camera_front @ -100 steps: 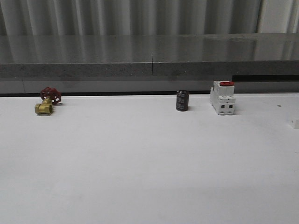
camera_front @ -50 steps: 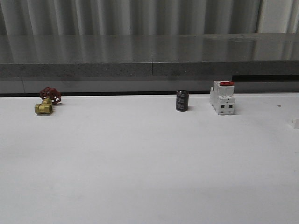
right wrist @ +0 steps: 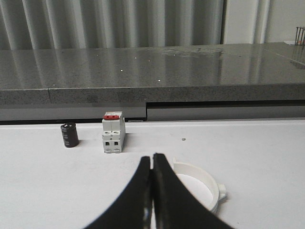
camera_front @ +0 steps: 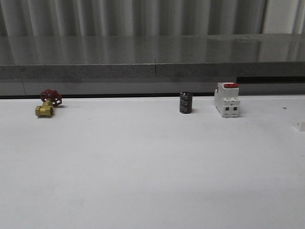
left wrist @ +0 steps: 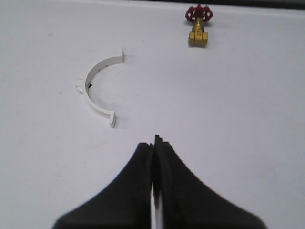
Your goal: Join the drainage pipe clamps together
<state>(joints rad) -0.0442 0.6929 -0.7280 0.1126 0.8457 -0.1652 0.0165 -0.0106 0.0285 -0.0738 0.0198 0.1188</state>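
Note:
One white half-ring drainage pipe clamp [left wrist: 87,88] lies flat on the white table in the left wrist view, its open side toward the brass valve. My left gripper [left wrist: 153,143] hovers short of it, shut and empty, a little off one end tab. The other half-ring clamp [right wrist: 198,168] lies in the right wrist view, partly hidden behind my right gripper [right wrist: 152,160], which is shut with nothing in it.
A brass valve with a red handwheel [camera_front: 47,102] sits at the back left. A black cylinder [camera_front: 186,103] and a white block with a red top [camera_front: 227,100] stand at the back right. A grey ledge [camera_front: 152,62] runs behind the table. A small white piece [camera_front: 300,125] shows at the right edge.

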